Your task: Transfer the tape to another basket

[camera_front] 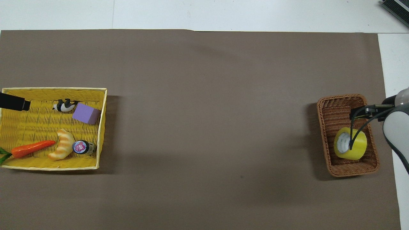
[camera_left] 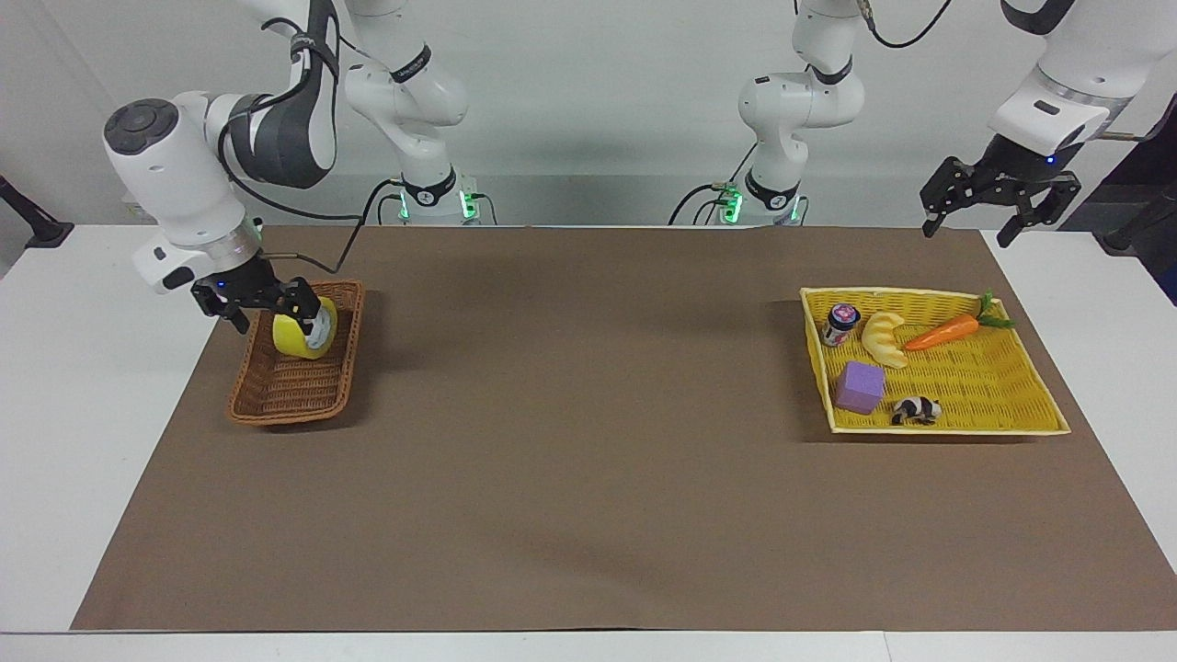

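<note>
Glossy yellow plastic tape (camera_left: 303, 333) with pale smooth core, rough brown woven wicker basket (camera_left: 292, 386), bright yellow woven tray (camera_left: 1011, 391), matt brown paper sheet (camera_left: 588, 441) over smooth white counter (camera_left: 83, 386)
</note>
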`<state>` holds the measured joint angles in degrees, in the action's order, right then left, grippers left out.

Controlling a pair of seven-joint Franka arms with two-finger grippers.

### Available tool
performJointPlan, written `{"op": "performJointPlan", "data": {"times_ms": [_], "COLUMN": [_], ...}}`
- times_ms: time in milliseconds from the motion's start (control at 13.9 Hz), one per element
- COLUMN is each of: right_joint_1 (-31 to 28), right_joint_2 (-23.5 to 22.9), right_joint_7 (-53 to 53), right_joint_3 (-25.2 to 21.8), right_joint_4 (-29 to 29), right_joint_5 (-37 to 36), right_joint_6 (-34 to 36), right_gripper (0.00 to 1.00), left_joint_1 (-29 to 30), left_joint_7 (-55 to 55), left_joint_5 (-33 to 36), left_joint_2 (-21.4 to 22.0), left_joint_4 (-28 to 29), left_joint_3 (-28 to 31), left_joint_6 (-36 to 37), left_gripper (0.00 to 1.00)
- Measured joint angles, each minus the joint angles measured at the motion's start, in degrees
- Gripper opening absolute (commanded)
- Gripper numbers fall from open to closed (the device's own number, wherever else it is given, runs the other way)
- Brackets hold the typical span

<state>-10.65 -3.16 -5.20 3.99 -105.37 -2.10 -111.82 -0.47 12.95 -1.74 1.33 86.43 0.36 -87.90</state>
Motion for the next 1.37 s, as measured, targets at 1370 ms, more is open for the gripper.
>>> {"op": "performJointPlan", "data": {"times_ms": [1370], "right_joint_1": [6.3], "right_joint_2": [2.0], "right_joint_7": [7.6], "right_joint_3": [2.3], "right_joint_4": [21.6], "right_joint_5": [1.2], "right_joint_6": [29.6], "right_gripper": [1.0], "left_joint_1": [-0.7], "left_joint_7": [-0.1], "left_joint_5": [0.0], "left_joint_2": [0.0], "left_joint_4": [0.0], "left_joint_3": [0.2], "left_joint_6": [0.0], "left_gripper": [1.0]}}
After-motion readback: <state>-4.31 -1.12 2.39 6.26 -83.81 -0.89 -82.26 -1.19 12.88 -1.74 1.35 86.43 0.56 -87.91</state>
